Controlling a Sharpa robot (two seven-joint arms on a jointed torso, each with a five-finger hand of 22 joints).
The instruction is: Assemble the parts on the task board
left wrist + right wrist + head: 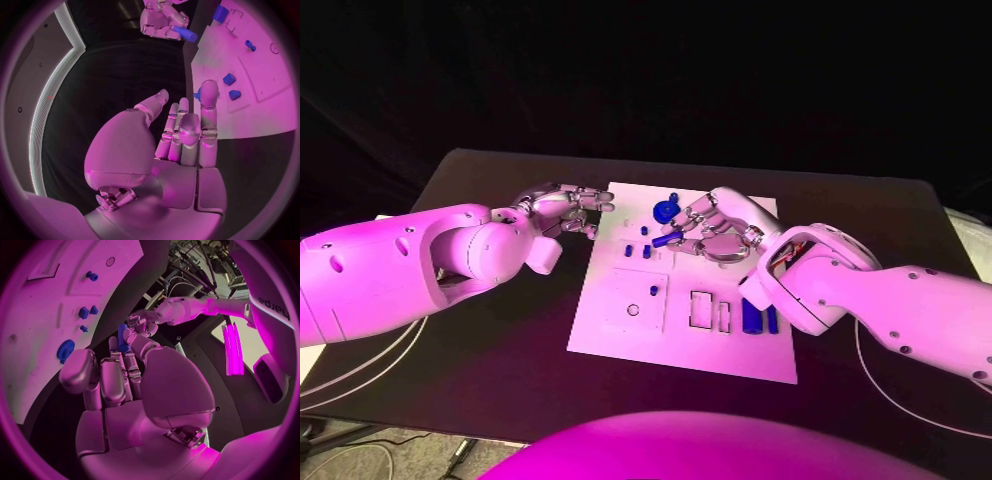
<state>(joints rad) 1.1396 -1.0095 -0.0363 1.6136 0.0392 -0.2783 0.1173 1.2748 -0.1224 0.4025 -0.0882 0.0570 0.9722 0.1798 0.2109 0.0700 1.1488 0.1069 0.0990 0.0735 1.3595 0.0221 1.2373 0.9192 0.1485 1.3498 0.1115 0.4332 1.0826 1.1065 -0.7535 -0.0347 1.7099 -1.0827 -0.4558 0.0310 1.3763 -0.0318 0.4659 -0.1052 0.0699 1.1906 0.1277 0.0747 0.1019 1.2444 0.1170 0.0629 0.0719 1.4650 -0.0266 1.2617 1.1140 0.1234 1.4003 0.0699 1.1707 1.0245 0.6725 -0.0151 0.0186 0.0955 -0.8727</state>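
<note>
- I'm seeing the white board [678, 345] lying in the middle of the black table [488, 180], with both hands working at its far end.
- My right hand [711, 228] is hovering over the board's far half, and it's pinching a long blue part [123, 336] between thumb and fingers; the left wrist camera is showing the same part [185, 33] sticking out of that hand [161, 20].
- My left hand [564, 210] is sitting at the board's far left edge with its fingers [208, 107] stretched out together and nothing in them; the fingertips are reaching just over the edge.
- A round blue disc [665, 211] is lying on the board near the far end, between the two hands.
- A few small blue pieces [229, 79] are resting on the board just beside the left fingertips.
- Two long blue blocks [760, 319] are lying near the board's right edge, under my right forearm.
</note>
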